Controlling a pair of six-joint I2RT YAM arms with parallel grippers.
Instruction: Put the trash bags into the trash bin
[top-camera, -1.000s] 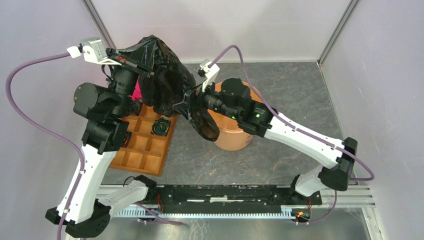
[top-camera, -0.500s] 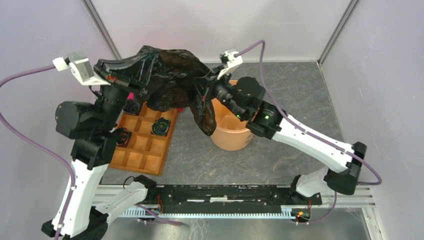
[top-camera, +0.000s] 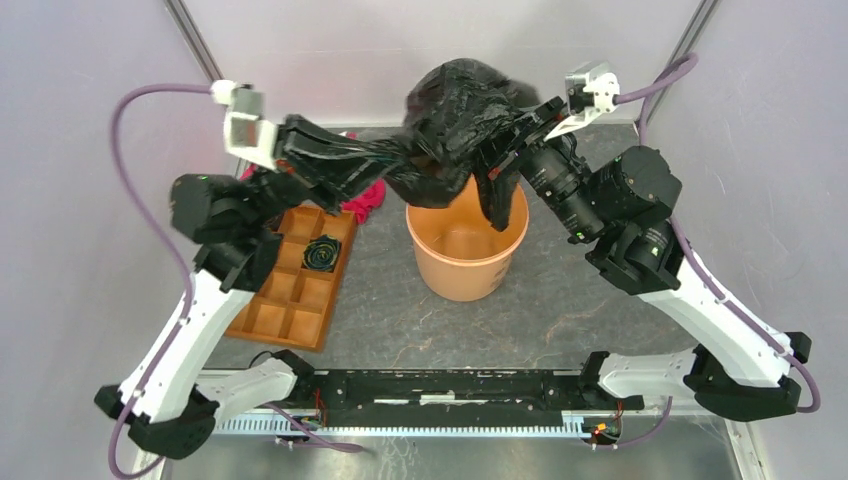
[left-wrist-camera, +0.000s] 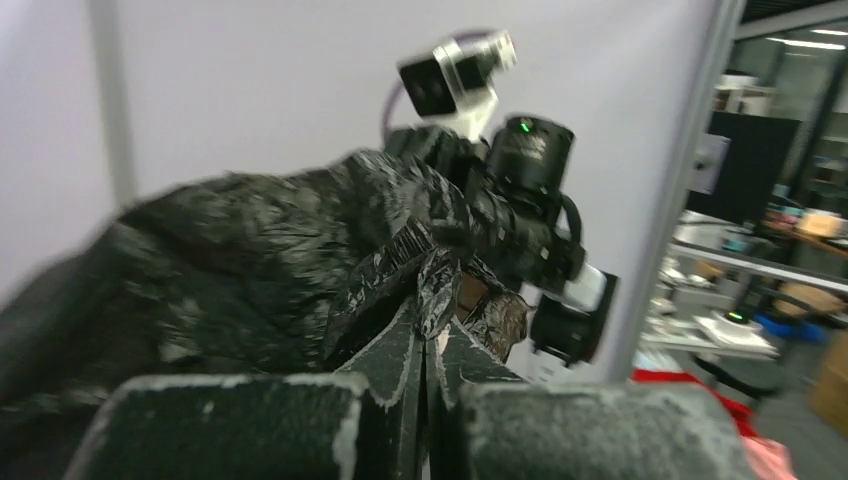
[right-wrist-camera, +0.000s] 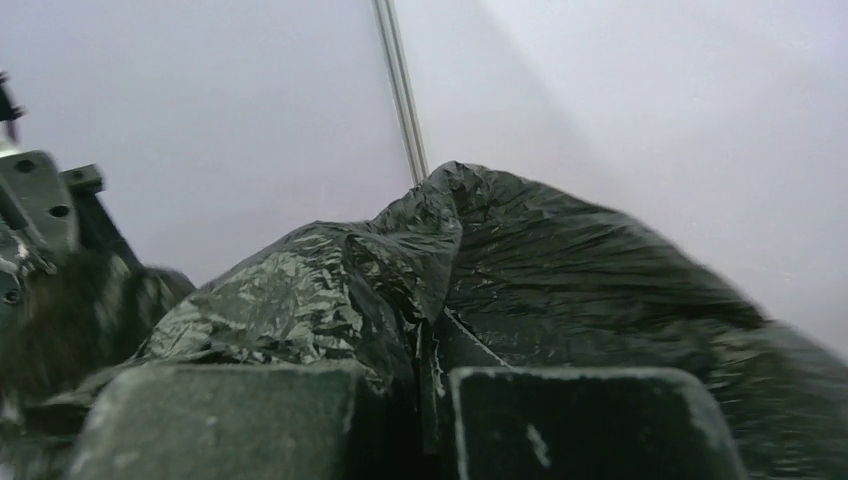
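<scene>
Top external view: a black trash bag (top-camera: 455, 110) is held stretched above the far rim of the orange trash bin (top-camera: 462, 280), with one edge clamped in the closed left gripper (top-camera: 300, 140) and the other in the closed right gripper (top-camera: 522, 122). The thin film could be torn, or draped outside the bin, if it is pulled further apart. A second earlier, the bag was bunched left of the bin.

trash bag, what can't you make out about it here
- Top external: trash bag is bunched, its opening not visible; it hides part of the trash bin far rim.
- Both wrist views: bag fills part of the frame; bin out of view.
- Top external: red cloth partly covered.
</scene>
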